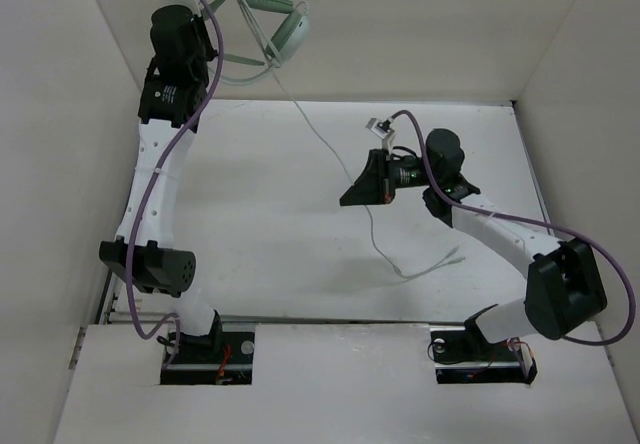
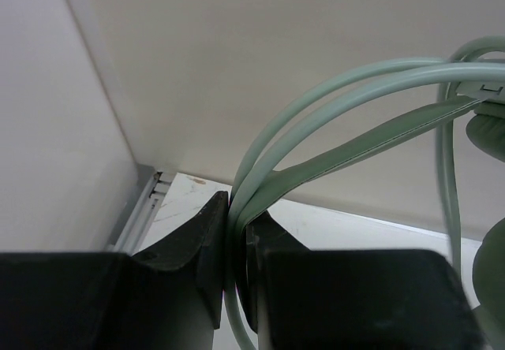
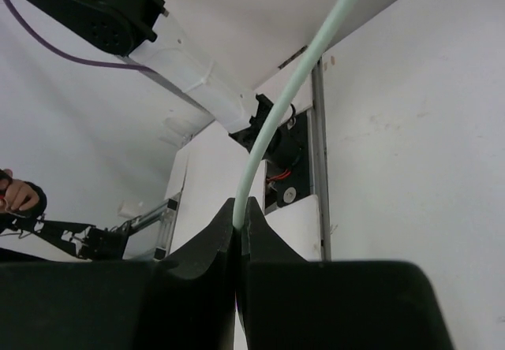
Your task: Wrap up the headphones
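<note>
Fingers (image 2: 207,236) of the left gripper (image 2: 237,222) pinch the headphones (image 1: 290,32) tight, high by the far-left bench corner; the right gripper (image 3: 239,216) squeezes the cable (image 3: 272,129) between the side edges, likely to pull it straight for winding

I lose the headphones (image 2: 363,147) past my left wrist view's right edge, the cable (image 3: 265,129) past the right wrist view's top.

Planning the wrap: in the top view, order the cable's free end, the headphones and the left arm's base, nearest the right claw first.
1. cable's free end, on the table right of the right claw.
2. headphones, far left, aloft.
3. left arm's base, near left.
</note>
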Motion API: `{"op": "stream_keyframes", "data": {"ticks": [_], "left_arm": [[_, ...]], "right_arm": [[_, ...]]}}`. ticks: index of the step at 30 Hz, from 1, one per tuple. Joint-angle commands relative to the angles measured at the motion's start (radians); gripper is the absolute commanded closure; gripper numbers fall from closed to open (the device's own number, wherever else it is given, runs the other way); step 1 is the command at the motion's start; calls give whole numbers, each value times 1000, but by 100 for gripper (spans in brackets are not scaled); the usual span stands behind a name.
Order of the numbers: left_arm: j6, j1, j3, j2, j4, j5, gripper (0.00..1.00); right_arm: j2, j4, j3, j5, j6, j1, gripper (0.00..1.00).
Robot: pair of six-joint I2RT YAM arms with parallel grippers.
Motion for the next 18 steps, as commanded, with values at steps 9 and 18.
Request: {"op": "stream_keyframes", "data": {"ticks": [9, 18], "left_arm": [[132, -113, -198, -104, 181, -83, 100], [165, -240, -398, -131, 70, -42, 100]], "right_arm": [[-90, -340, 278, -31, -280, -150, 100], [-82, -988, 567, 515, -1076, -61, 100]]}}
